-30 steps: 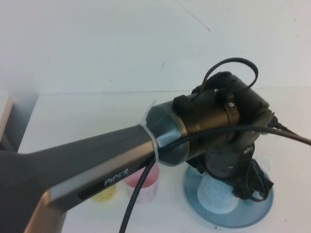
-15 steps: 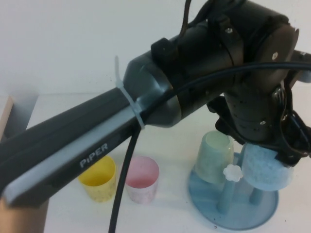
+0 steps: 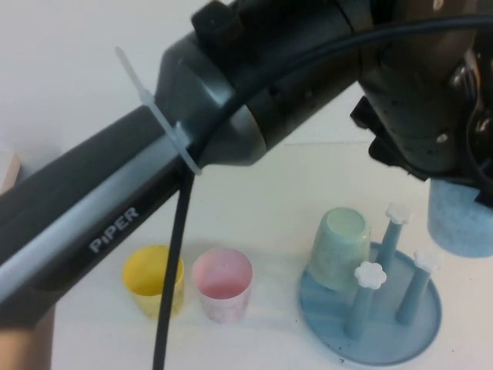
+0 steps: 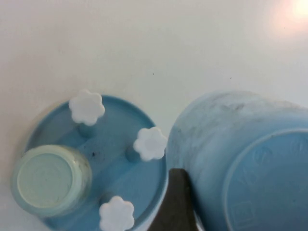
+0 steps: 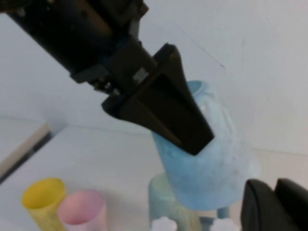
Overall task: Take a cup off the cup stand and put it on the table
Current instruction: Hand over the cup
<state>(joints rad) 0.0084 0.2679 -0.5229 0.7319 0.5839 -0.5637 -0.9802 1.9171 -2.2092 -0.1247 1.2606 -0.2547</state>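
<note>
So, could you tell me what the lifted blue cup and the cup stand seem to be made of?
The cup, held by the left gripper above the table, looks like matte, faintly speckled plastic. The cup stand looks like smooth moulded plastic with a slight sheen. The right gripper shows only at the right wrist view's edge.

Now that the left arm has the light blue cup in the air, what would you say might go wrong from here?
1. The left gripper holds the light blue speckled plastic cup upside down and tilted; it may slip.
2. It hangs near the white-capped pegs of the round blue-grey cup stand, which also carries the pale green cup; a low swing could hit them.
3. The right gripper sits close by.
</note>
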